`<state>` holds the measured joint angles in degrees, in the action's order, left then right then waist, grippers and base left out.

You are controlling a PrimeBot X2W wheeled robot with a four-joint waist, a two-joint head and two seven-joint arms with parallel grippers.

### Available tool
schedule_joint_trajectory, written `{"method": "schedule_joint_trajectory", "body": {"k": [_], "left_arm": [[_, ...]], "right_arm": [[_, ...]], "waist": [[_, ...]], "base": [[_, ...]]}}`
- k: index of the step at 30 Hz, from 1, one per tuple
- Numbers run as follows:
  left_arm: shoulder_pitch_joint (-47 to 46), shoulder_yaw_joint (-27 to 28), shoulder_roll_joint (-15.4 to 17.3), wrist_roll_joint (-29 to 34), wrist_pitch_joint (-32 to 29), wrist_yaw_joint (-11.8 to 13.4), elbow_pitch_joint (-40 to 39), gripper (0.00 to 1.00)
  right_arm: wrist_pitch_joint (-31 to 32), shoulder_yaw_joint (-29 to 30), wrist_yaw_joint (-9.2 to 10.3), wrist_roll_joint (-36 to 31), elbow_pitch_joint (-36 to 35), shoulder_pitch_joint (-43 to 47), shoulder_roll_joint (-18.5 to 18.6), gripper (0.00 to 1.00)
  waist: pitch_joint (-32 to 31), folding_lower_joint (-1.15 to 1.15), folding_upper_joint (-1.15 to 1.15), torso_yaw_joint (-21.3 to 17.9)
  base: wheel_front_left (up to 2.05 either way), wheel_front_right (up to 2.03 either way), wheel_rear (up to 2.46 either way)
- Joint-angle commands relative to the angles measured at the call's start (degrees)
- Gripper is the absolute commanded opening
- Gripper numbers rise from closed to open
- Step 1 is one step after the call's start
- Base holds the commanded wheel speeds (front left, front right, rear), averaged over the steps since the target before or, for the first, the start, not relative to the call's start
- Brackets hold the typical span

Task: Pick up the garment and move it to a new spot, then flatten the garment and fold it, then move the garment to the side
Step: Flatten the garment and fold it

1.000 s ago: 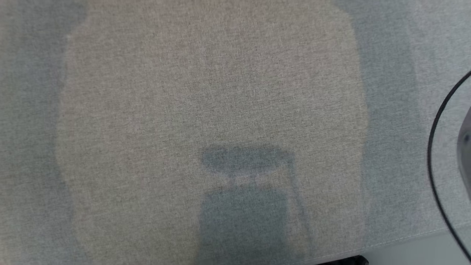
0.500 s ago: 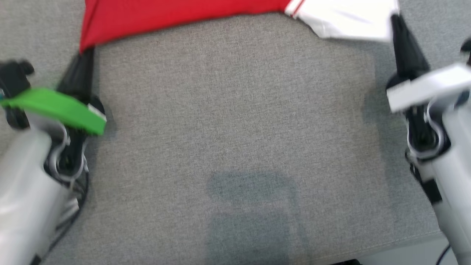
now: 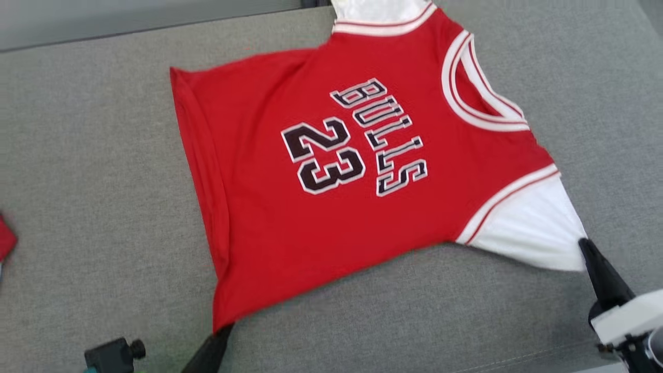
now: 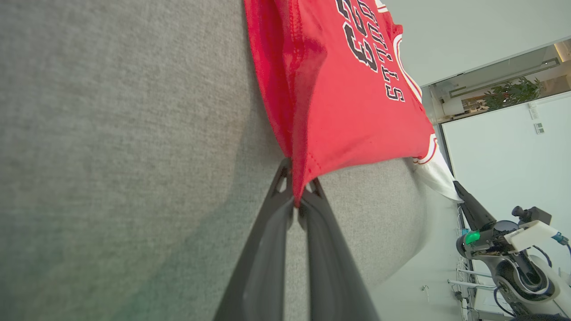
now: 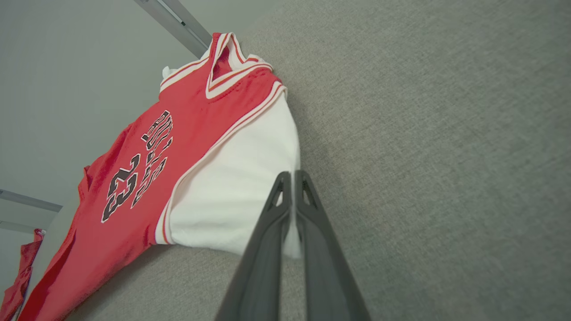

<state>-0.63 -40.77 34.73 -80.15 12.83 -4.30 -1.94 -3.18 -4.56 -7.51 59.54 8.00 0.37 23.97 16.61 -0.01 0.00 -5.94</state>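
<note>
The garment (image 3: pixel 362 171) is a red jersey with white sleeves and black "BULLS 23" lettering, spread print-up on the grey cloth table (image 3: pixel 77 129). My left gripper (image 3: pixel 225 327) is at the bottom of the head view, shut on the jersey's red hem corner. In the left wrist view the gripper (image 4: pixel 298 196) pinches that corner of the garment (image 4: pixel 339 98). At the lower right, my right gripper (image 3: pixel 582 243) is shut on the tip of the near white sleeve (image 3: pixel 528 233). The right wrist view shows the gripper (image 5: pixel 292 178) closed on the sleeve edge of the garment (image 5: pixel 147 169).
Another piece of red cloth (image 3: pixel 6 238) lies at the table's left edge. The table's far edge (image 3: pixel 129 33) runs along the top, with the far sleeve (image 3: pixel 378 8) reaching it. Bare grey cloth lies left and right of the jersey.
The head camera has moved, from bare table cloth to the whole jersey. Half a second ago both grippers held the same hem corner and sleeve, and both remain shut on them.
</note>
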Motion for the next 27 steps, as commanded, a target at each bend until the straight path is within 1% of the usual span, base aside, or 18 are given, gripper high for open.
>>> {"method": "schedule_joint_trajectory", "body": {"k": [1, 3, 5, 8, 10, 14, 19, 23, 27], "left_arm": [[3.0, 0.4, 0.37, -0.08, 0.88, 1.13, -1.74, 0.0], [7.34, 1.12, -0.31, 0.32, 1.61, 2.49, -4.41, 0.0], [10.28, 2.34, -0.89, 1.0, 2.01, 3.29, -6.94, 0.0], [12.56, 3.75, -1.27, 2.23, 2.3, 4.24, -10.66, 0.0], [12.46, 4.21, -0.74, 3.23, 2.33, 4.79, -12.66, 0.0], [8.61, 5.3, 0.33, 3.22, 0.26, 5.32, -15.07, 0.0], [2.53, 6.1, 0.61, 2.05, -4.11, 6.65, -16.07, 0.0], [-3.04, 5.89, -0.45, 0.89, -8.05, 8.02, -14.66, 0.0], [-8.69, 5.43, -2.32, 0.18, -11.27, 9.06, -11.63, 0.0]], "right_arm": [[0.32, 1.17, 0.04, 0.53, -0.82, 3.31, -0.43, 0.0], [1.09, 3.19, 0.06, 1.05, -2.06, 7.85, -1.05, 0.0], [1.64, 4.93, 0.06, 1.23, -3.87, 10.9, -1.94, 0.0], [3.0, 7.26, 0.03, 1.38, -6.55, 12.5, -3.08, 0.0], [4.52, 8.65, 0.03, 0.54, -7.52, 11.59, -3.77, 0.0], [9.04, 10.33, 0.01, -2.12, -8.14, 5.98, -5.58, 0.0], [15.21, 11.58, 0.01, -6.91, -6.1, -3.34, -7.9, 0.0], [19.59, 12.55, 0.01, -10.57, -3.8, -10.43, -9.49, 0.0], [22.78, 13.2, 0.01, -14.31, -0.43, -16.34, -10.41, 0.0]], "waist": [[-4.78, 0.01, 0.0, 0.52], [-5.09, 0.01, 0.0, 0.96], [-4.87, 0.01, 0.0, 1.29], [-4.26, 0.01, 0.0, 1.48], [-3.93, 0.01, 0.0, 1.57], [-3.27, 0.01, 0.0, 1.78], [-2.66, 0.01, 0.0, 2.1], [-2.05, 0.01, 0.0, 2.69], [-1.47, 0.01, 0.0, 3.26]], "base": [[0.0, 0.0, 0.0], [0.0, 0.0, 0.0], [0.0, 0.0, 0.0], [0.0, 0.0, 0.0], [0.0, 0.0, 0.0], [0.0, 0.0, 0.0], [0.0, 0.0, 0.0], [0.0, 0.0, 0.0], [0.0, 0.0, 0.0]]}}
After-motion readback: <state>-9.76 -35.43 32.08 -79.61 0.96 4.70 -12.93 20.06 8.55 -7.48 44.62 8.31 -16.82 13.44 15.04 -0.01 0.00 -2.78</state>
